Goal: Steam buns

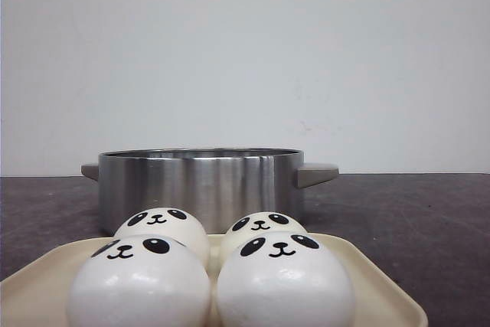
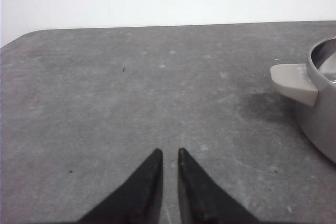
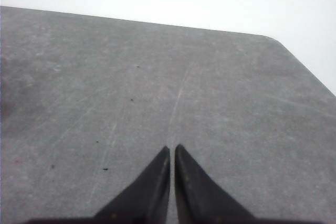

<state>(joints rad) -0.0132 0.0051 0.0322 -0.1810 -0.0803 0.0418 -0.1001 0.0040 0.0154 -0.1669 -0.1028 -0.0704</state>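
Buns (image 1: 210,269): four on a cream tray (image 1: 383,289) at the desk's near edge, just before the steel pot (image 1: 200,185).
Left gripper (image 2: 168,152): tips nearly together, holding nothing.
Right gripper (image 3: 172,148): closed, seemingly empty.

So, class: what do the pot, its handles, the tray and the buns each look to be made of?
Pot: likely brushed stainless steel, with streaky vertical reflections.
Its handles: matte grey, perhaps plastic or coated metal; no shine.
Tray: cream, smooth, probably plastic; rounded raised rim.
Buns: smooth white skin with printed black panda faces; dough or soft foam, the look cannot settle which.
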